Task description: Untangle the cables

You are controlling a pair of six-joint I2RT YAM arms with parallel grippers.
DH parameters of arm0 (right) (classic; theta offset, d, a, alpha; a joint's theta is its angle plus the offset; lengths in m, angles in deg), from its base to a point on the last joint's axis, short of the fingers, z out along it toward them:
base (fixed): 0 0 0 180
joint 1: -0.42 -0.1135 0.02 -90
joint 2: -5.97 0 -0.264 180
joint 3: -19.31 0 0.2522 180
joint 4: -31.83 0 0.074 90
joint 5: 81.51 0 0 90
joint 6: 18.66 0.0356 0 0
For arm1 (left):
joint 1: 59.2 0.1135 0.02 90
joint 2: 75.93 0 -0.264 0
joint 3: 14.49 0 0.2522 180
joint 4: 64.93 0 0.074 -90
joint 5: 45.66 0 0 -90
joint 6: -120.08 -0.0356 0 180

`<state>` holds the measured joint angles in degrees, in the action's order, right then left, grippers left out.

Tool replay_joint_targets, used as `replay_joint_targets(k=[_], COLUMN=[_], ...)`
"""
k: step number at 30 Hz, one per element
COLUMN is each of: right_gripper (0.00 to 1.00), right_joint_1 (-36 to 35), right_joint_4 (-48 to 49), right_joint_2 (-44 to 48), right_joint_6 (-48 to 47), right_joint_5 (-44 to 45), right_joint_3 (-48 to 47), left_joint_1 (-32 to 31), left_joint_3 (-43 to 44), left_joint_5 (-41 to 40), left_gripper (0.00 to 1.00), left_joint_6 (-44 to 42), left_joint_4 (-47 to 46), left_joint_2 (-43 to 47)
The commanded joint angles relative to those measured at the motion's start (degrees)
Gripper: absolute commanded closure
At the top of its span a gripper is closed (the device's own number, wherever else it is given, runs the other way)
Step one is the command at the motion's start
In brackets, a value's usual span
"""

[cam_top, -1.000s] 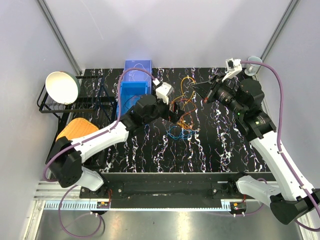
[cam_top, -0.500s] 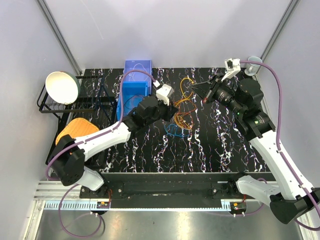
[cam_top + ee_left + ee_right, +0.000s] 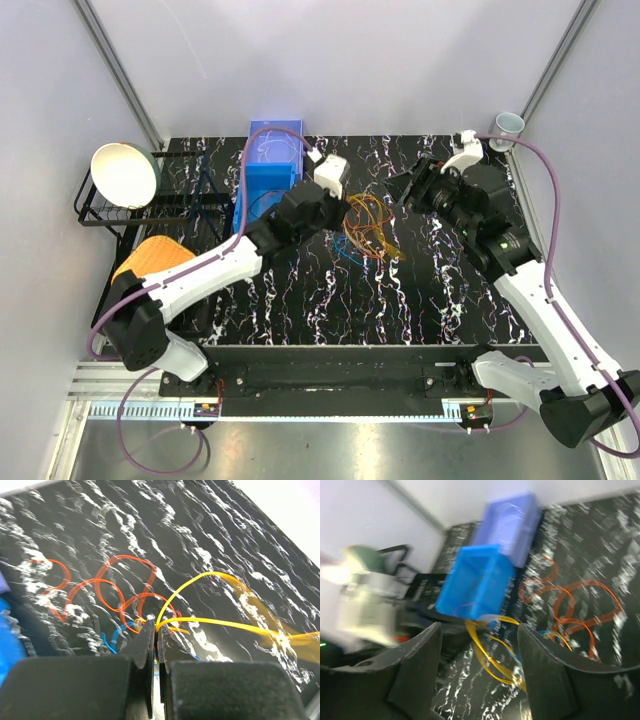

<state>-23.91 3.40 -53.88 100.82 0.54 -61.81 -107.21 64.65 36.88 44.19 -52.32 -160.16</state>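
Observation:
The cables (image 3: 368, 224) are thin loops of orange, yellow and blue wire bunched at mid-table. My left gripper (image 3: 339, 211) hangs over their left edge. In the left wrist view it (image 3: 157, 626) is shut on a yellow cable (image 3: 215, 624), which arcs up and off to the right. Behind it, orange loops (image 3: 125, 587) and a blue strand (image 3: 112, 636) lie on the black marbled table (image 3: 420, 290). My right gripper (image 3: 399, 187) hovers right of the bunch. It (image 3: 480, 647) stands open with nothing between its fingers, and yellow loops (image 3: 492, 657) hang beyond them.
Two blue bins (image 3: 270, 170) stand at the back left of the table, close behind the left gripper. A black rack with a white bowl (image 3: 125, 175) and an orange object (image 3: 150, 260) are at the left. A small cup (image 3: 510, 123) sits at the back right corner.
My left gripper has shut on the yellow cable. My right gripper has opened, let go of the cables and come down a little.

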Motion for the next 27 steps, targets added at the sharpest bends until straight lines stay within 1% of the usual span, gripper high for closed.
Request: replay_joint_targets(k=[1,3,4,8,12,13,16,17,19,24,27], right_gripper=[0.30,0.30,0.31,0.32,0.33,0.34,0.36,0.37,0.39,0.39,0.41], right_joint_1=[-0.1,0.0,-0.1,-0.1,-0.2,-0.2,-0.4,-0.6,-2.1,-4.6,-5.5], right_joint_4=[-8.1,-7.6,-6.3,-1.7,4.2,7.4,11.8,12.9,16.4,18.2,20.6], right_joint_2=[-0.3,-0.3,-0.5,-0.9,-3.0,-3.4,-5.8,-6.2,-7.6,-11.7,-13.1], right_joint_6=[3.9,7.9,9.1,14.3,17.7,17.9,17.7,17.2,14.6,8.0,5.8], right_joint_5=[11.4,8.5,4.7,0.1,-5.4,-7.3,-9.6,-10.2,-10.4,-9.3,-8.5], right_joint_3=[5.1,9.8,11.4,20.7,24.6,25.9,27.0,27.3,27.6,26.7,26.6], left_joint_1=[-0.1,0.0,0.0,0.1,0.1,0.2,0.2,0.2,0.2,0.2,0.2], left_joint_3=[8.9,10.4,11.4,14.1,14.7,14.9,16.1,16.3,16.9,17.9,19.0], left_joint_5=[-10.4,-11.5,-11.8,-12.4,-11.6,-11.6,-11.2,-11.1,-10.9,-10.6,-10.2], left_gripper=[1.00,1.00,1.00,1.00,1.00,1.00,1.00,1.00,1.00,1.00,1.00], left_joint_6=[-2.6,-3.4,-3.6,-3.5,-2.7,-2.5,-2.2,-2.1,-1.9,-1.7,-1.7], left_joint_4=[5.5,7.0,7.3,8.8,8.7,9.0,9.8,10.0,10.5,11.8,13.2], left_joint_2=[-0.6,-1.3,-1.5,-3.0,-3.0,-3.0,-3.1,-3.1,-3.3,-3.5,-3.7])
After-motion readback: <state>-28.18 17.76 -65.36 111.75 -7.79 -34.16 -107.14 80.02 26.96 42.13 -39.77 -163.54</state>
